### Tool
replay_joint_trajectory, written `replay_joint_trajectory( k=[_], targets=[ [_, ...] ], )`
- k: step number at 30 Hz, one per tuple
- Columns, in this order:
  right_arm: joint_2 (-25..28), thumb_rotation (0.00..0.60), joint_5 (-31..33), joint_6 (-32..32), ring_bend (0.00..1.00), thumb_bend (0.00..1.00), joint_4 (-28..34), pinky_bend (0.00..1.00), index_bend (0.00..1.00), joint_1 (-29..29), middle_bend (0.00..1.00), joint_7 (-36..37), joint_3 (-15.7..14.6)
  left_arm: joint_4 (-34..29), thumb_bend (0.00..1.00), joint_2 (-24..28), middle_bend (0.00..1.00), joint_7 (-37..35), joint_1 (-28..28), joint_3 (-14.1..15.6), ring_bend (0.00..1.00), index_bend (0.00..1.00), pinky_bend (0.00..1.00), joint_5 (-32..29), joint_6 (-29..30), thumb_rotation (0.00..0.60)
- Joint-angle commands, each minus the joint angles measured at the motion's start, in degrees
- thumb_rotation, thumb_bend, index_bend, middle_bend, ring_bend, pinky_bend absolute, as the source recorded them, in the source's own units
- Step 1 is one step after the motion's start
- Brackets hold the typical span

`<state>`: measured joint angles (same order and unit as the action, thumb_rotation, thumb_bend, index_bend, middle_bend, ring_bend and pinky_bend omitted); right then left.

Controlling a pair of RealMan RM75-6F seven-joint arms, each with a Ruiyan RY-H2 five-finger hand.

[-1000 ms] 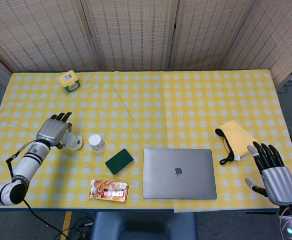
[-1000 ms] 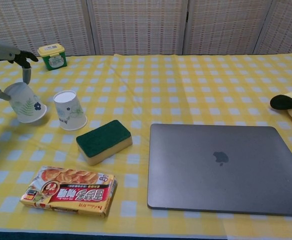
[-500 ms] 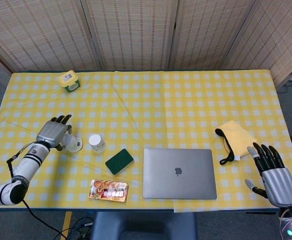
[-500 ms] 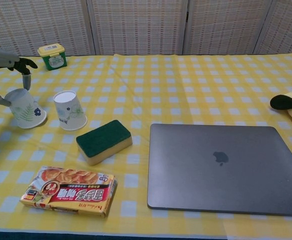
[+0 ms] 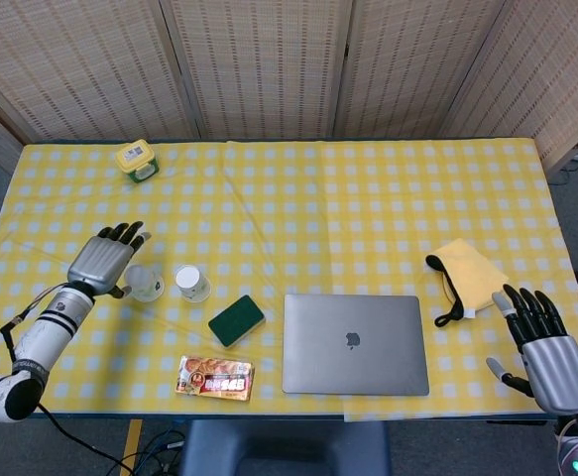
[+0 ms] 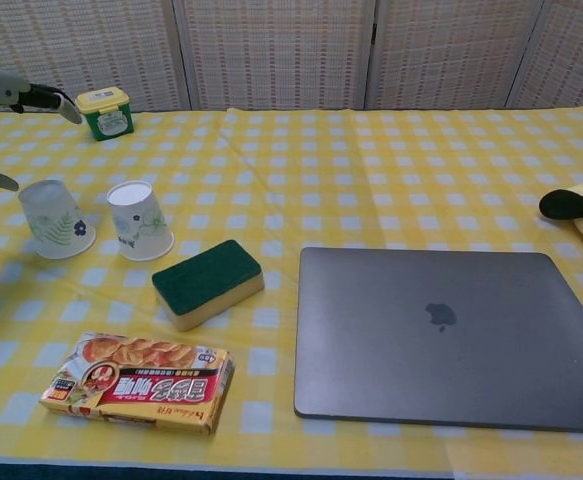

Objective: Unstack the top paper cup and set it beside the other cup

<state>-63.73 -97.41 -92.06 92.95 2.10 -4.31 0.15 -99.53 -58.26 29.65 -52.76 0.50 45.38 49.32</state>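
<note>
Two white paper cups with floral print stand upside down side by side on the yellow checked cloth. The left cup [image 6: 55,218] [image 5: 145,282] is free of the hand; the right cup [image 6: 138,220] [image 5: 191,283] stands just beside it. My left hand [image 5: 103,261] [image 6: 11,100] hovers just above and left of the left cup, fingers spread, holding nothing. My right hand [image 5: 546,347] hovers open above the table's front right corner, far from the cups and outside the chest view.
A green sponge [image 6: 208,282] lies right of the cups, with a snack box [image 6: 139,382] at the front edge. A closed grey laptop [image 6: 451,335] fills the middle right. A yellow cloth with a black strap [image 5: 464,278] sits right; a green jar [image 5: 136,160] at back left.
My left hand set the tilted cup down upright on its rim, let go and lifted off with fingers spread. The right hand drifted slightly back toward the table's edge.
</note>
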Motion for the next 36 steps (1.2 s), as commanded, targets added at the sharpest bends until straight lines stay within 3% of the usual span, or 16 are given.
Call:
replay_joint_trajectory(
  k=[1, 4, 7, 11, 14, 20, 26, 31, 36],
  targets=[
    [0.26, 0.6, -0.58, -0.5, 0.0, 0.19, -0.12, 0.0, 0.0, -0.2, 0.0, 0.58, -0.24, -13.04, 0.26, 7.83, 0.0, 4.12, 3.19, 0.64, 0.0, 0.1, 0.16, 2.7, 9.78, 0.6],
    [0.62, 0.6, -1.37, -1.16, 0.0, 0.19, -0.29, 0.0, 0.0, -0.44, 0.0, 1.57, -0.55, -20.61, 0.26, 11.6, 0.0, 3.12, 7.85, 1.73, 0.0, 0.08, 0.16, 7.65, 16.53, 0.6],
    [0.96, 0.6, -1.63, -1.2, 0.0, 0.19, -0.38, 0.0, 0.0, -0.48, 0.0, 2.52, -0.76, -24.75, 0.26, 13.5, 0.0, -1.36, 15.52, 4.38, 0.0, 0.03, 0.16, 18.62, 24.75, 0.6],
    [1.3, 0.6, -0.77, 0.32, 0.0, 0.19, -0.25, 0.0, 0.0, 0.01, 0.0, 3.57, -0.8, -21.74, 0.26, 11.98, 0.0, -9.27, 27.01, 9.45, 0.0, 0.0, 0.16, 34.39, 35.42, 0.6],
    [1.61, 0.6, -0.38, 1.42, 0.0, 0.19, 0.03, 0.0, 0.0, 0.43, 0.0, 3.94, -0.86, -16.83, 0.26, 8.99, 0.0, -12.24, 33.77, 11.17, 0.0, 0.0, 0.16, 39.86, 42.29, 0.6],
    [1.57, 0.6, 0.14, 1.86, 0.0, 0.19, -0.01, 0.0, 0.0, 0.37, 0.0, 3.23, -0.87, -4.66, 0.26, 1.91, 0.0, -20.07, 44.17, 12.83, 0.0, 0.0, 0.16, 46.47, 51.8, 0.6],
    [0.62, 0.6, -0.32, 0.85, 0.0, 0.19, 0.25, 0.0, 0.0, -0.46, 0.0, 1.23, -1.2, 7.76, 0.26, -4.5, 0.0, -24.72, 50.02, 10.75, 0.0, 0.0, 0.16, 46.6, 56.44, 0.6],
    [-0.48, 0.6, -1.2, 0.88, 0.0, 0.19, 0.27, 0.0, 0.0, -0.7, 0.0, -1.13, -1.66, 15.11, 0.26, -7.8, 0.0, -29.38, 52.9, 9.27, 0.0, 0.0, 0.16, 46.71, 58.32, 0.6],
    [-1.34, 0.6, -1.66, 1.3, 0.0, 0.19, 0.48, 0.0, 0.0, -0.71, 0.0, -2.85, -1.93, 17.03, 0.26, -7.57, 0.0, -32.17, 54.04, 7.62, 0.0, 0.01, 0.16, 46.62, 58.55, 0.6]
  ],
)
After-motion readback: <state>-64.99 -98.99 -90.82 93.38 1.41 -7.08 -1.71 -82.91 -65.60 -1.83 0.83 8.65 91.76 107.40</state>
